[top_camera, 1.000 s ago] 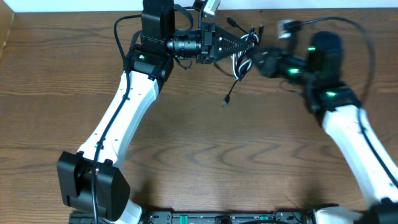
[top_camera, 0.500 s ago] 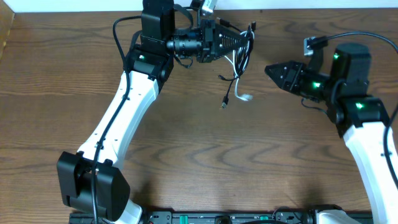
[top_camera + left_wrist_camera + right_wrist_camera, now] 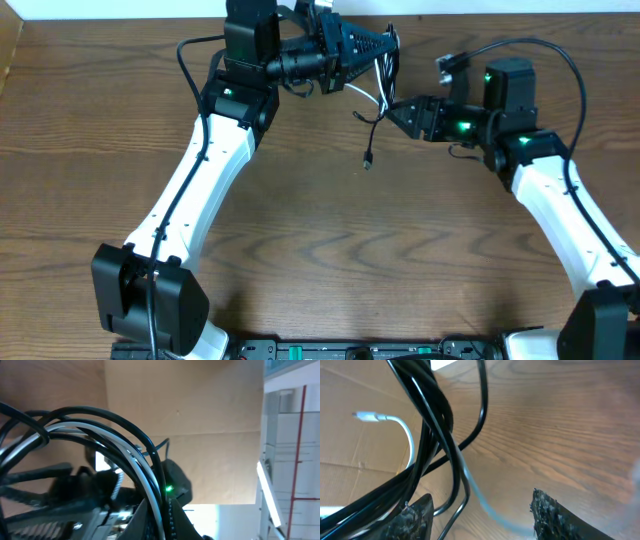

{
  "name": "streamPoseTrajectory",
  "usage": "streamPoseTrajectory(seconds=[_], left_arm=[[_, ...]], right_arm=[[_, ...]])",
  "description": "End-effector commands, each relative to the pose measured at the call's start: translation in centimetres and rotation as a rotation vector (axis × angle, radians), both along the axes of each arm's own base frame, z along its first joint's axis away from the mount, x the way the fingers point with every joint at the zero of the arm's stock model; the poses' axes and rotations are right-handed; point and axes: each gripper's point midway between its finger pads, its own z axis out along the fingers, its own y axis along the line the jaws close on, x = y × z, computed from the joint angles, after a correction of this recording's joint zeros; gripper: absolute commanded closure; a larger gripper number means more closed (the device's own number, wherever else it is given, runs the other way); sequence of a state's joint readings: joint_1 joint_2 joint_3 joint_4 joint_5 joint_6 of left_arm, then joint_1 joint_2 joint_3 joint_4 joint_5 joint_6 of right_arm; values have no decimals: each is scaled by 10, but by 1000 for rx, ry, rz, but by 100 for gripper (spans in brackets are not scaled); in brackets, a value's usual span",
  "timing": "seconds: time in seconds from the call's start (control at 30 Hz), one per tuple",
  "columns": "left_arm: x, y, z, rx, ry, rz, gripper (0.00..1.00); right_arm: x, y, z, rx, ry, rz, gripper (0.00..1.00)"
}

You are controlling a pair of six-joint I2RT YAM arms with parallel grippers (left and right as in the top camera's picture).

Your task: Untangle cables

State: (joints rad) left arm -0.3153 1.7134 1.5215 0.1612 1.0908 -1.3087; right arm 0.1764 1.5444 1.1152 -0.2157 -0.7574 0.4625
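**Overhead:** The left claw (image 3: 388, 42), on a white-and-black robot arm, is clenched on a small tangle of thin black and white cables (image 3: 381, 78). It holds the tangle up over the far side of the brown wood-grain counter (image 3: 300, 250), so the loose strands hang free. One black strand trails down to a small plug end (image 3: 368, 159); whether the plug touches the counter cannot be told. The right claw (image 3: 395, 108) points in from the opposite side, its tips just beside the hanging loop. It appears placed to pick out a strand while the other arm anchors the bundle.

**Left wrist:** The cables (image 3: 127, 435) arch close across the lens, black over white, and run down towards the dark fingers at the bottom of the frame. The pinch itself is too blurred to see. Behind the cables stand a tan cardboard panel (image 3: 175, 405) and a dark housing with a green light (image 3: 167, 490), seemingly the opposite arm.

**Right wrist:** The right claw is released. Its two rough black fingertips (image 3: 417, 517) stand well apart and grasp nothing. A bunch of black cords (image 3: 437, 420) crosses just above one fingertip, and a white plug on a pale cord (image 3: 370, 416) curls off to the side. The open gap looks meant to close on a single strand. Because the black cords run so tightly together, the likely hazard is catching several at once.
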Motion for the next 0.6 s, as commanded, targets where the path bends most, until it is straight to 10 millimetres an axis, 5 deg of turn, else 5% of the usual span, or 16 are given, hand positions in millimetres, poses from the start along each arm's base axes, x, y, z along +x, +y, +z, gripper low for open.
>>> streamPoseTrajectory(seconds=[0.0, 0.4, 0.57], left_arm=[[2, 1, 13, -30, 9, 13, 93], [1, 1, 14, -37, 26, 8, 93], [-3, 0, 14, -36, 19, -16, 93]], right_arm=[[-2, 13, -2, 8, -25, 55, 41], [24, 27, -22, -64, -46, -65, 46], [31, 19, -30, -106, -34, -127, 69]])
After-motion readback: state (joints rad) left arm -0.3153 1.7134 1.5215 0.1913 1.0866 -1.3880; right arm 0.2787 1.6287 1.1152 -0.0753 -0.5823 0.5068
